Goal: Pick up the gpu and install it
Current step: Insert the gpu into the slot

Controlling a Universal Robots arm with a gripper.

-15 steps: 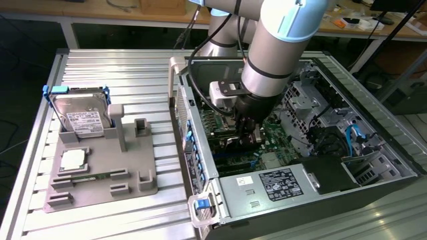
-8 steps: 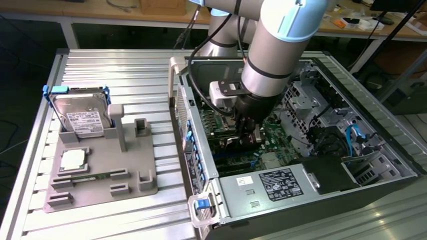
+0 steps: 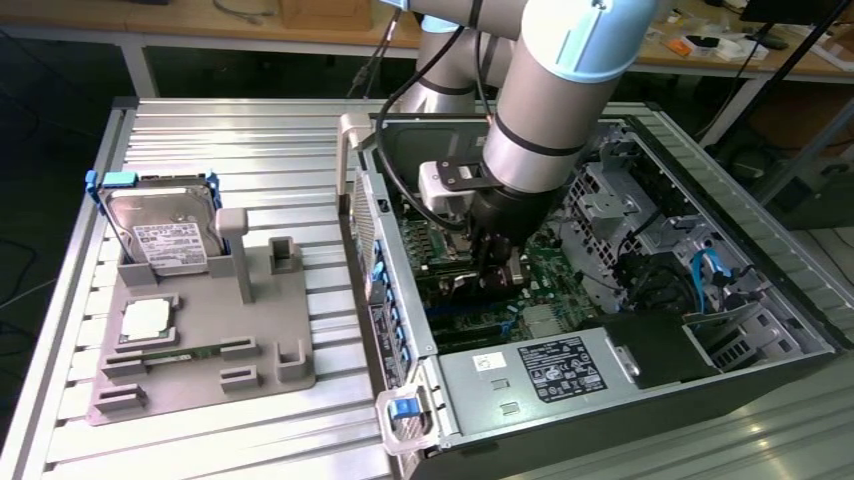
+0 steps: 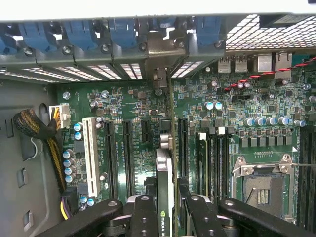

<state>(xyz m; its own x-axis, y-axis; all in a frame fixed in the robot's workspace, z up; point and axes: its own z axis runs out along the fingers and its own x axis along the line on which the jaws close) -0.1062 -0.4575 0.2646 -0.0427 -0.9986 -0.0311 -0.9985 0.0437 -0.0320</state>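
My black two-fingered pincer (image 4: 165, 217) is closed on the gpu, a thin flat black expansion card (image 4: 164, 177). It pinches the two faces, with the card standing on edge between the fingers (image 4: 143, 219). The card hangs inside the open black computer case (image 3: 534, 375), over the green motherboard (image 4: 133, 123). It runs in line with the long black expansion slots (image 4: 127, 153), its far end toward the case's rear wall and the blue clips (image 4: 121, 34). Whether its lower edge has met a slot I cannot tell.

I judge the card light and stiff but fragile, a thin board that dislikes twisting. The flat faces near the upper edge seem the sound hold, clear of the contact edge.

The silver hard drive with white label (image 3: 160, 238) sits in the grey holder (image 3: 200, 375) on the ribbed metal tabletop (image 3: 240, 130), well apart.
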